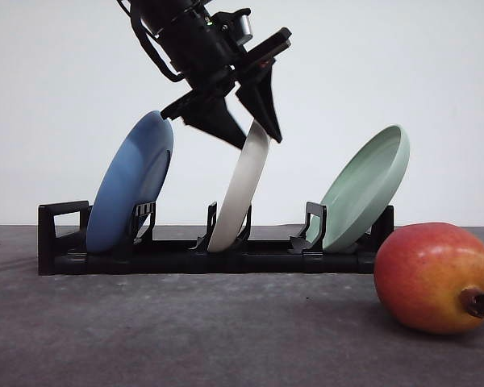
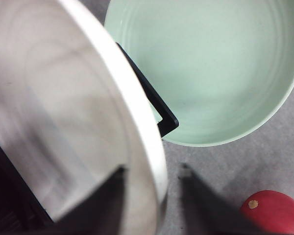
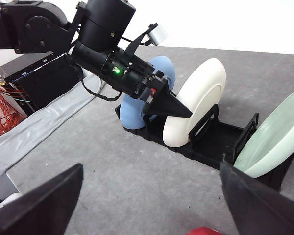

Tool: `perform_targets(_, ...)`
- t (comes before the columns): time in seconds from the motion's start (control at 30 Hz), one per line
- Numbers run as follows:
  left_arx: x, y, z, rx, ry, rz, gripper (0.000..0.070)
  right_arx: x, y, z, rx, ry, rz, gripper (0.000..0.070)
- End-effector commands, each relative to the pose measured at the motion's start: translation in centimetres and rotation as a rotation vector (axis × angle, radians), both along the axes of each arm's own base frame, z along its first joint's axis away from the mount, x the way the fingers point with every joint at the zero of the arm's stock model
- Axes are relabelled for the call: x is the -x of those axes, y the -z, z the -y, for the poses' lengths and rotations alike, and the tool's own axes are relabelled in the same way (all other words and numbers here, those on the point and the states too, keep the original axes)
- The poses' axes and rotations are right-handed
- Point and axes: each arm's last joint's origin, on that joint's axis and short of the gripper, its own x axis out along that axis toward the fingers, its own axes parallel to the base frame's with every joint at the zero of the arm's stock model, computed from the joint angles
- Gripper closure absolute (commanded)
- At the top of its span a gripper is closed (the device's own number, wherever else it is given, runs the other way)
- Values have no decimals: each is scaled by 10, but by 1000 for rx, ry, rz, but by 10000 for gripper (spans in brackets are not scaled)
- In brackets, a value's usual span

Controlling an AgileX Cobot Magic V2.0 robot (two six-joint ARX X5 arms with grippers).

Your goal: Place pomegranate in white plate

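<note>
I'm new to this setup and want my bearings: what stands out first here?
Three plates stand on edge in a black rack: blue plate on the left, white plate in the middle, pale green plate on the right. The left claw straddles the white plate's top rim. A pomegranate sits on the table, front right.

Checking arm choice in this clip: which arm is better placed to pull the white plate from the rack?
Left. The left gripper already straddles the top rim of the white plate, one finger on each face. The right gripper hangs open, away from the rack, nearer the pomegranate.
</note>
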Motion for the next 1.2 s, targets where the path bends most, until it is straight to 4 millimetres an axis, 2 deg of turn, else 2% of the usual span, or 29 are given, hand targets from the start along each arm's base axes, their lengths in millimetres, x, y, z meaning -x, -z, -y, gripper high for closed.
perform_targets(0.0,-1,-2,7,5,14,16,700,0,-5,0,-6,2,13,136)
perform_targets(0.2,0,-8,6,17,16,21,700,0,-5,0,-6,1,14,136)
perform_targets(0.4,20,-44,-2,77,53,42,700,0,-5,0,-5,-1,15,136)
perform_targets(0.63,76,-91,-22,100,134,22,700,1,-5,-1,-5,-12,15,136)
perform_targets(0.8,124,-111,-35,49,211,-29,700,1,-5,-1,-10,-13,9,136)
perform_targets(0.97,164,-110,-39,-146,244,-62,700,1,-5,-2,-15,-12,4,136)
perform_targets(1.17,193,-97,-24,-321,231,-28,700,1,-5,-2,-23,-10,-5,136)
